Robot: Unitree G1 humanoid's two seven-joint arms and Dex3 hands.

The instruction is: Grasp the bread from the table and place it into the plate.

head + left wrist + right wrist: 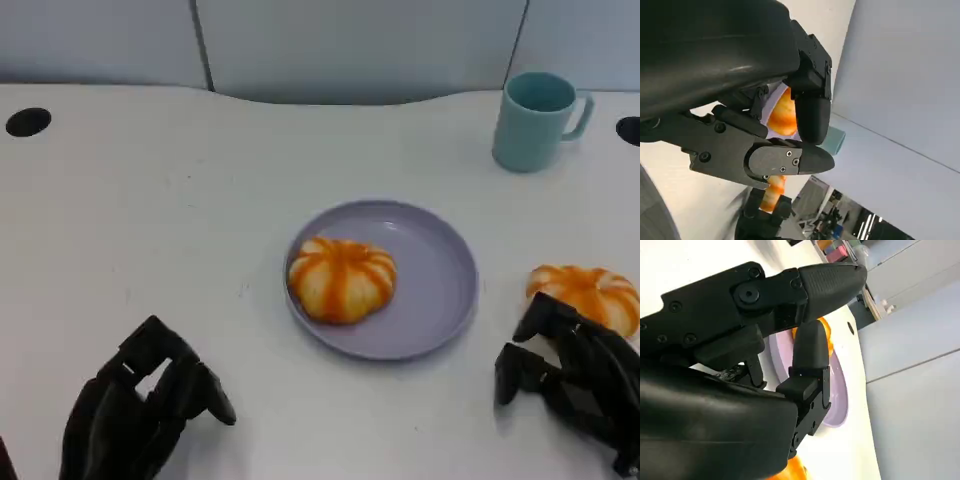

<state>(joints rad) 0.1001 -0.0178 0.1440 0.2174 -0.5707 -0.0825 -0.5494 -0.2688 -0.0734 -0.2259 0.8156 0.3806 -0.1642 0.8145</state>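
so, in the head view, one bread already lies on the left half of the purple plate, in the middle of the frame. a second bread is on the table at the right edge, just beside the plate but outside it. my right hand is at the lower right, with its fingers touching or nearly touching the near side of this bread; they are nearly closed and hold nothing. my left hand is at the lower left, well apart from everything, fingers nearly closed and empty. a teal mug stands at the upper right.

in the left wrist view, my left hand's fingers are nearly closed with nothing between them; orange bread shows behind them in the centre.

in the right wrist view, my right hand's fingers are nearly closed, and the plate shows beyond them. an orange piece at the bottom edge seems to be the bread on the table.

i judge that the step is to grasp this second bread. to do it well i should bring the fingers around both its sides, close gently because it looks soft, and put it on the free right half of the plate.
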